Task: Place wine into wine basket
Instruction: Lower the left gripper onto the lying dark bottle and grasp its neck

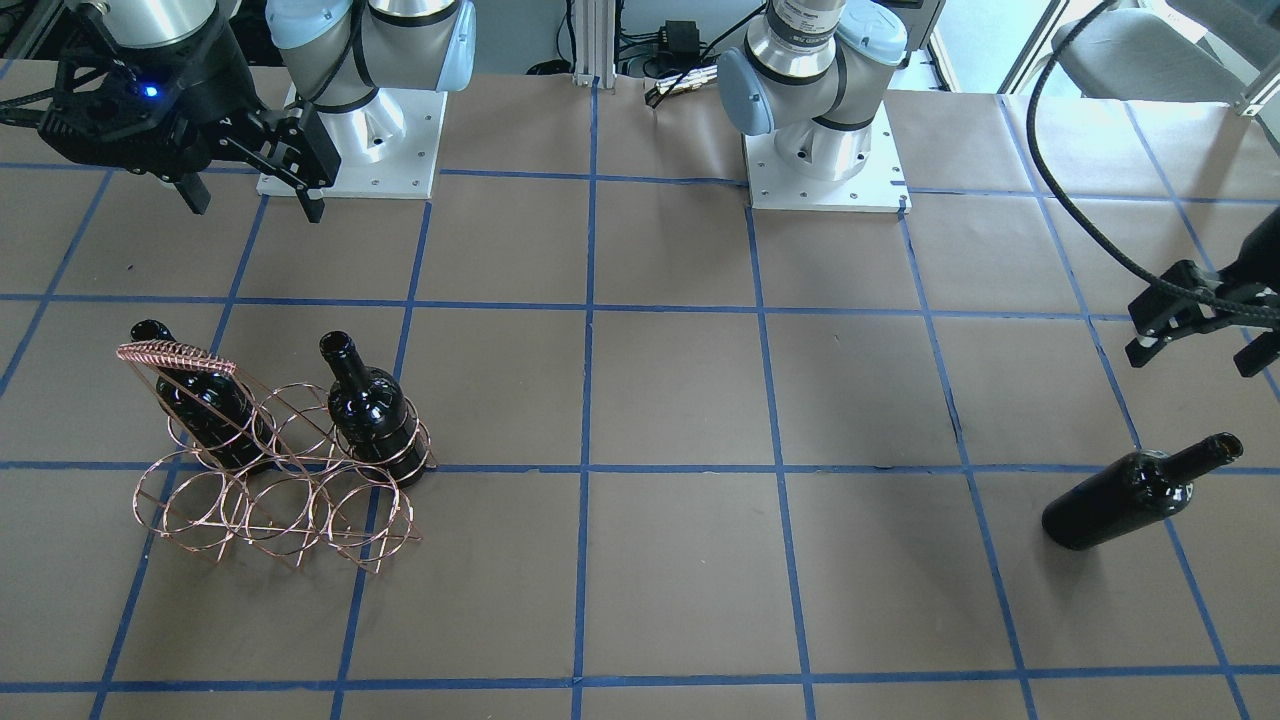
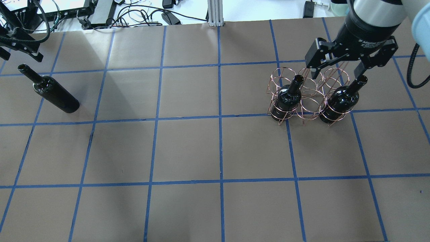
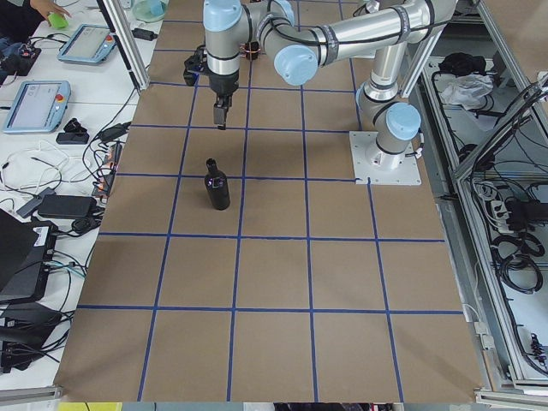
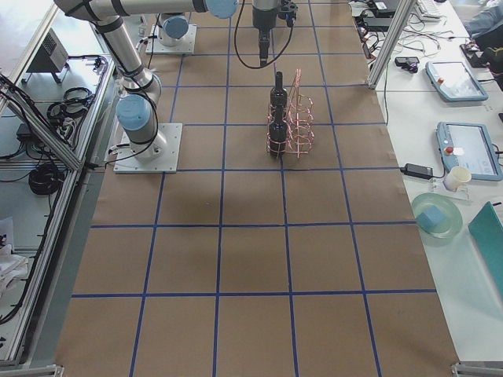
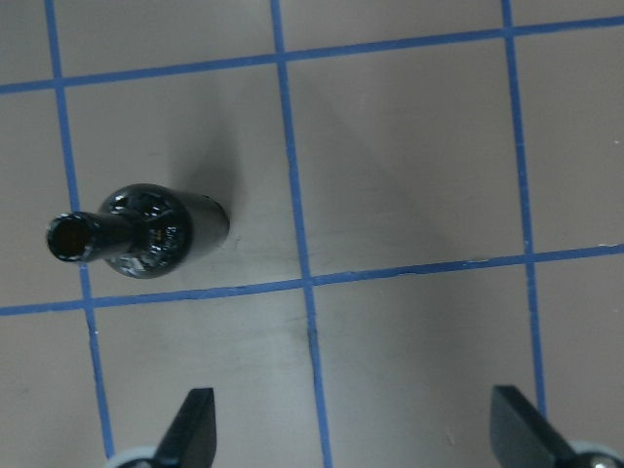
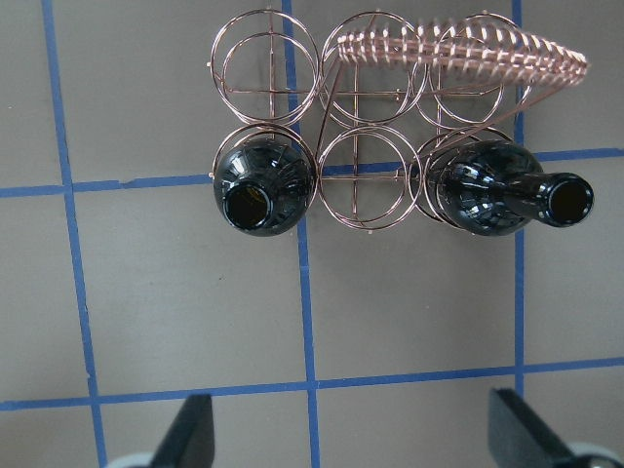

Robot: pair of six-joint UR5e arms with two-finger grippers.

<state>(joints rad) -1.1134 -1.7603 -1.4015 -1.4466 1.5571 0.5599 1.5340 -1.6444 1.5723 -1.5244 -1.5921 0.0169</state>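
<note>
One black wine bottle (image 2: pixel 50 90) stands upright and alone on the table's left side; it also shows in the front view (image 1: pixel 1140 492), the left side view (image 3: pixel 217 184) and the left wrist view (image 5: pixel 146 232). My left gripper (image 5: pixel 353 419) is open and empty, hovering above and just beside it (image 1: pixel 1197 355). The copper wire wine basket (image 1: pixel 175 353) stands on the right side (image 2: pixel 310 101) with two bottles upright in its rings (image 6: pixel 263 190) (image 6: pixel 497 190). My right gripper (image 2: pixel 339 72) is open and empty, high above the basket (image 6: pixel 487 44).
The table is brown paper with a blue tape grid (image 2: pixel 220 117). Both arm bases (image 1: pixel 820 150) stand at the robot's edge. Cables and devices (image 2: pixel 100 10) lie beyond the far edge. Tablets and a bowl (image 4: pixel 436 216) sit on a side bench.
</note>
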